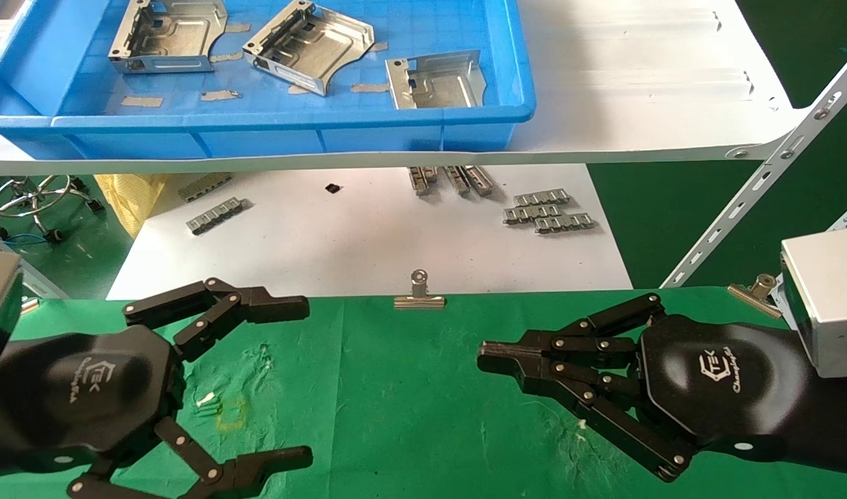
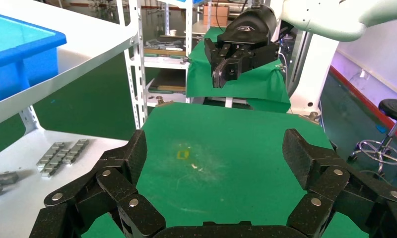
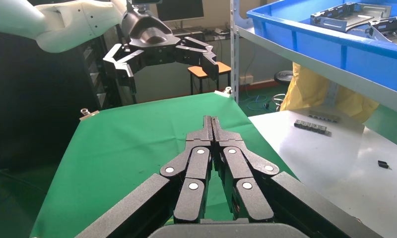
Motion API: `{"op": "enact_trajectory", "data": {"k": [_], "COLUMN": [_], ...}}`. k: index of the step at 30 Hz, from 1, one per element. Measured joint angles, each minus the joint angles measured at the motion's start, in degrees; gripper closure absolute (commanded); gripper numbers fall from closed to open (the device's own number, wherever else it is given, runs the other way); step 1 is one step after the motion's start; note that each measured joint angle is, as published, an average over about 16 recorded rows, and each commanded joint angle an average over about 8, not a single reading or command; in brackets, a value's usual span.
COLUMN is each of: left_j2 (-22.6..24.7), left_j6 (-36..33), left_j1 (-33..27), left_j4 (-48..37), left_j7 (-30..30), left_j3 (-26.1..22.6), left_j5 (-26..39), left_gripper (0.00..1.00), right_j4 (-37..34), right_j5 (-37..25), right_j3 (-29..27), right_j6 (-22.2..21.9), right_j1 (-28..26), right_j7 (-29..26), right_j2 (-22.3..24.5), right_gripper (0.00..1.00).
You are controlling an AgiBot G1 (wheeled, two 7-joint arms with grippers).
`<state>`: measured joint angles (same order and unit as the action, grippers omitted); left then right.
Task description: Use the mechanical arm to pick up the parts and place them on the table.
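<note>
Three parts (image 1: 306, 45) in blue bin (image 1: 326, 128) (raised shelf), beyond both hands. Left hand (image 1: 257, 381) spread, empty, nearer bin; right hand (image 1: 527, 357) pinched closed, empty.

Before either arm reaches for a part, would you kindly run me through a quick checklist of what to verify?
1. Parts available: ok, three metal plates lie in the blue bin.
2. Left gripper open and empty: ok, fingers spread above the green table.
3. Right gripper ready to grasp: not ok, fingers pressed together, holding nothing.
4. Drop spot free: ok, bare cloth between the grippers.
5. Path to bin: cannot tell; the bin sits on a raised white shelf.
6. Binder clip at the table edge: ok, apart from both grippers.
</note>
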<state>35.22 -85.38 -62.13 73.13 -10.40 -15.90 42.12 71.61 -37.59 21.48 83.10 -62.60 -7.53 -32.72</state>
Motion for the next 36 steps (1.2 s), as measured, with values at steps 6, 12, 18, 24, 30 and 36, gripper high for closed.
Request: {"op": "enact_trajectory", "data": {"k": [6, 12, 18, 24, 30, 36], "left_j2": [1.5, 5.7, 12.4, 19.6, 25.6, 30.0], "left_j6": [1.3, 2.8, 5.4, 10.4, 16.9, 22.0], "left_j1": [-3.2, -11.8, -24.7, -37.4, -46.5, -52.5], "left_j4": [-2.4, -9.6, -22.9, -38.7, -52.8, -62.7], "left_j7": [1.4, 3.9, 6.6, 8.9, 10.1, 9.5], "left_j3": [0.3, -0.5, -3.2, -6.7, -9.6, -12.5], "left_j5": [1.0, 4.6, 11.0, 18.5, 24.6, 29.5], "left_gripper": [0.0, 0.0, 0.0, 0.0, 0.0, 0.4], "right_j4": [0.0, 0.0, 0.0, 0.0, 0.0, 0.0], "right_j5": [0.0, 0.0, 0.0, 0.0, 0.0, 0.0], "right_j3": [0.0, 0.0, 0.0, 0.0, 0.0, 0.0], "right_j6": [0.0, 0.0, 0.0, 0.0, 0.0, 0.0], "right_j1": [0.0, 0.0, 0.0, 0.0, 0.0, 0.0], "right_j7": [0.0, 0.0, 0.0, 0.0, 0.0, 0.0], "right_j2": [0.0, 0.0, 0.0, 0.0, 0.0, 0.0], "right_gripper": [1.0, 1.0, 1.0, 1.0, 1.0, 1.0]}}
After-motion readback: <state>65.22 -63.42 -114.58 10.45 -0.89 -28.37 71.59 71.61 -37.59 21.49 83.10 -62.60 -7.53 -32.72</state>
